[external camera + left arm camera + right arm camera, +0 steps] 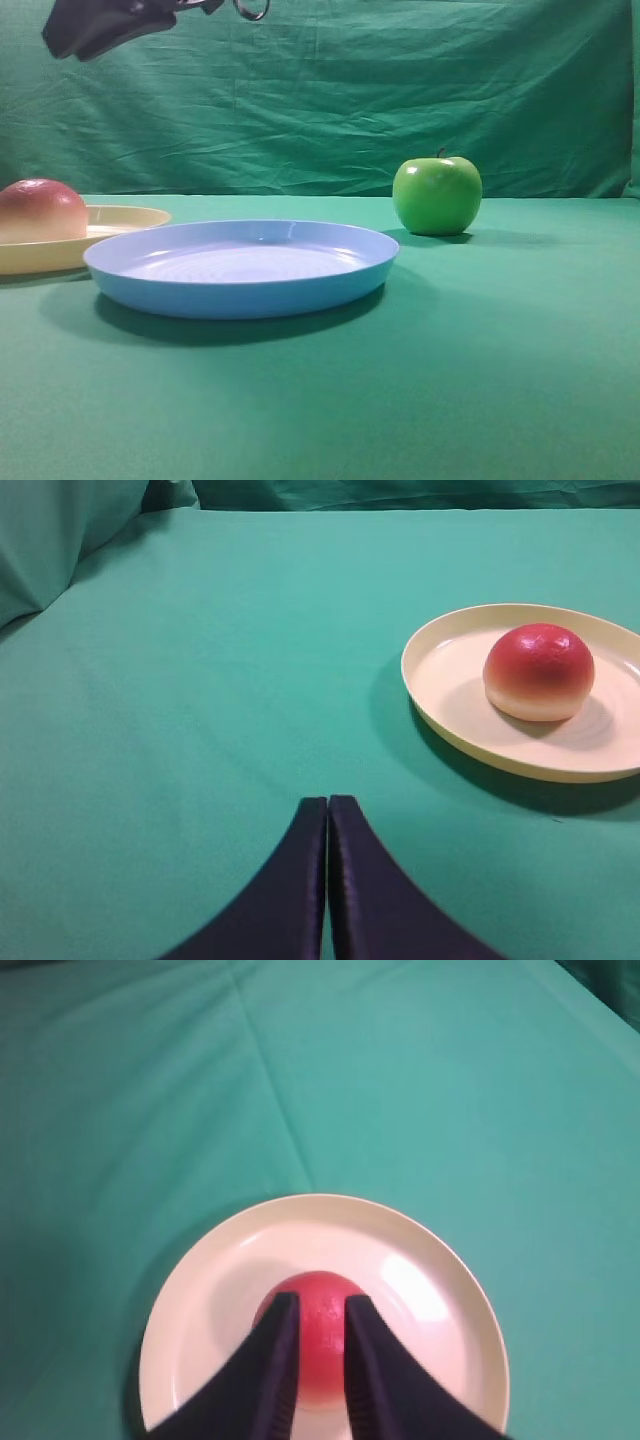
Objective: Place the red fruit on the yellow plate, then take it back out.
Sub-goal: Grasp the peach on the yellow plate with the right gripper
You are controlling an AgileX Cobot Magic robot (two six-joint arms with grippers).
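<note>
The red fruit (40,208) (538,670) lies on the yellow plate (130,216) (440,680) at the far left of the table. In the right wrist view my right gripper (320,1300) hangs above the plate (420,1260), open, and the fruit (320,1335) shows through the gap between its fingers (280,1340) without touching them. A dark part of that arm (100,25) shows high above the fruit. My left gripper (327,800) is shut on nothing, low over the cloth, left of the plate.
A light blue plate (240,265) sits in the middle, right beside the yellow one. A shiny green apple (437,195) stands at the back right. Green cloth covers the table and hangs as a backdrop.
</note>
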